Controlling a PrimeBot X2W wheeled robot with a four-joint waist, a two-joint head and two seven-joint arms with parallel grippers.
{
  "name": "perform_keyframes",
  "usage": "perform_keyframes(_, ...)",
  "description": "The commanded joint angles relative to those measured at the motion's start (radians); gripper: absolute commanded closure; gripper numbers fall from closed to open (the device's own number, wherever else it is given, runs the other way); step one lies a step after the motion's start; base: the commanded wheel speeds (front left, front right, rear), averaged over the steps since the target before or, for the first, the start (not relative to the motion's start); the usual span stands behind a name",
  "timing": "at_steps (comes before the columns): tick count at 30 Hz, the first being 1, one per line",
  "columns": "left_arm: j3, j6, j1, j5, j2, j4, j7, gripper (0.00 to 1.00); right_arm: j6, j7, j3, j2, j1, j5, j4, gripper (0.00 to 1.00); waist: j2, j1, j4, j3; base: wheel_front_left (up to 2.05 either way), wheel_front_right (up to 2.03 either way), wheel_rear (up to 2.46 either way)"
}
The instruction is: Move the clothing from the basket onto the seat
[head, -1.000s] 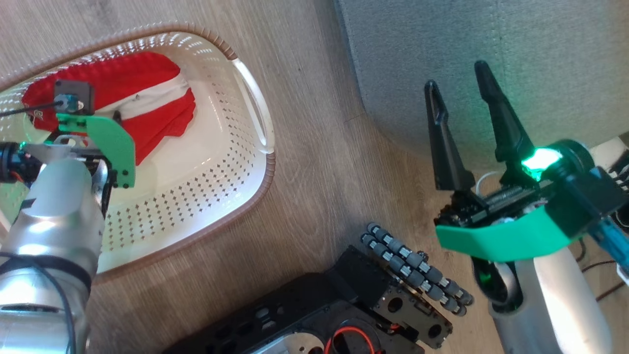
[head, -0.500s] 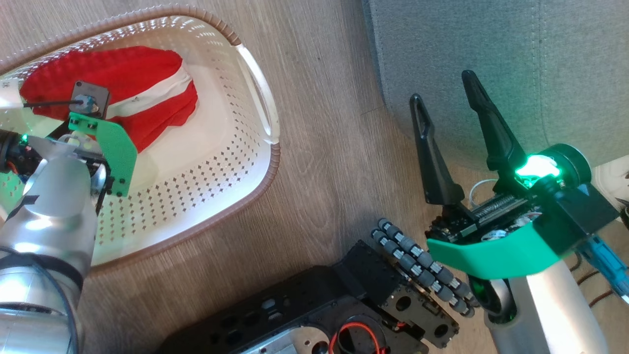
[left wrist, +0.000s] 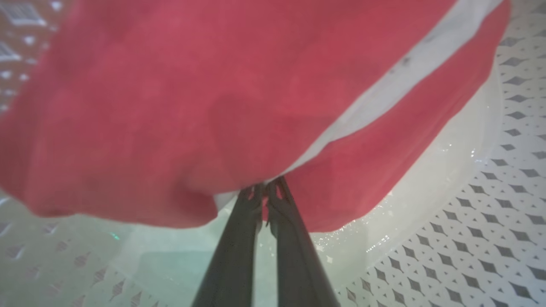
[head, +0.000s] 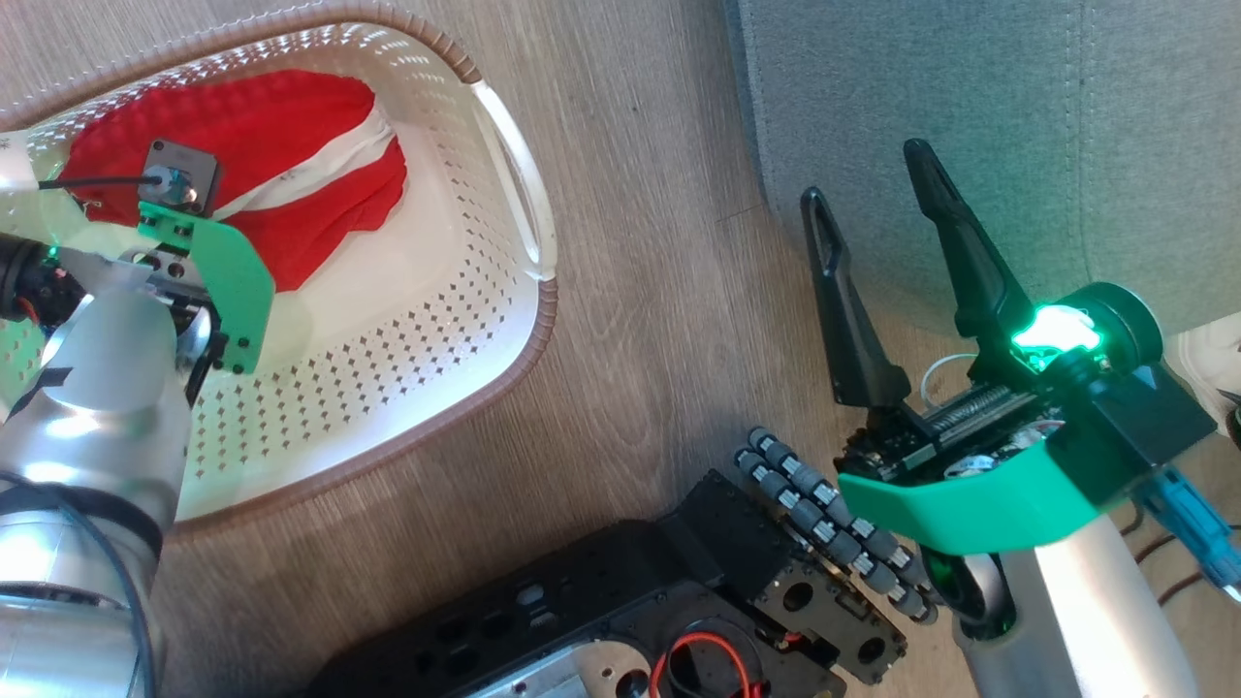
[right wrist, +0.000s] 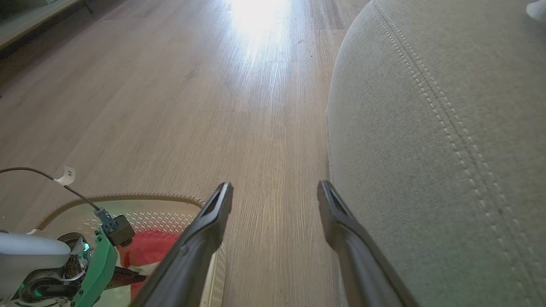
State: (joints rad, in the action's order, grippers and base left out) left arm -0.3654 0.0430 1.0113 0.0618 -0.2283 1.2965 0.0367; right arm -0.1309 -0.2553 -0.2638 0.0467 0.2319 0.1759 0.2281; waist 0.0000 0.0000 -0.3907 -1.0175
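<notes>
The clothing (head: 252,126), red with a white band, lies bunched in the far left part of the cream perforated basket (head: 528,223) on the floor. My left arm reaches down into the basket, its wrist covering the fingers in the head view. In the left wrist view my left gripper (left wrist: 266,189) is shut on the near edge of the clothing (left wrist: 170,106), pinching it where the white band ends, above the basket's floor (left wrist: 490,238). My right gripper (head: 865,170) hangs open and empty over the floor beside the grey seat (head: 1018,116). The right wrist view has that gripper (right wrist: 275,184) between basket rim (right wrist: 128,197) and seat (right wrist: 448,128).
Wooden floor (head: 640,291) separates basket and seat. My black wheeled base with its rollers (head: 824,514) fills the lower middle of the head view. A white object (head: 1212,359) and cables lie at the right edge by the seat.
My left gripper has gone from open to shut on the clothing's edge, and the fabric has bunched slightly. The head camera has shifted. The right gripper stays open.
</notes>
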Motion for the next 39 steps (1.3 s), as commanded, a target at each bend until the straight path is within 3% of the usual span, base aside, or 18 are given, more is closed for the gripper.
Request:
perform_keyframes(1,0.006,0.005,-0.014,0.011,-0.018,-0.006,0.01,1.0,0.0,-0.006,-0.02,0.004,-0.04,-0.001,0.03,0.0,0.0,0.0,-0.001,0.0,0.0,0.0,0.0)
perform_keyframes(19,0.006,0.006,-0.072,0.061,-0.014,-0.006,0.086,1.0,0.0,-0.006,-0.022,0.004,0.081,0.047,-0.043,0.0,0.0,0.0,-0.029,0.108,0.0,0.0,0.0)
perform_keyframes(30,-0.002,0.033,-0.163,0.101,0.104,-0.017,0.21,1.0,0.0,-0.006,0.059,0.004,0.098,-0.012,-0.157,0.0,0.0,0.0,0.112,0.35,0.0,0.0,0.0)
perform_keyframes(39,-0.011,0.056,-0.25,0.114,0.135,-0.167,0.225,1.0,0.0,-0.006,0.097,0.004,0.086,-0.046,-0.222,0.0,0.0,0.0,0.204,0.534,0.0,0.0,0.0)
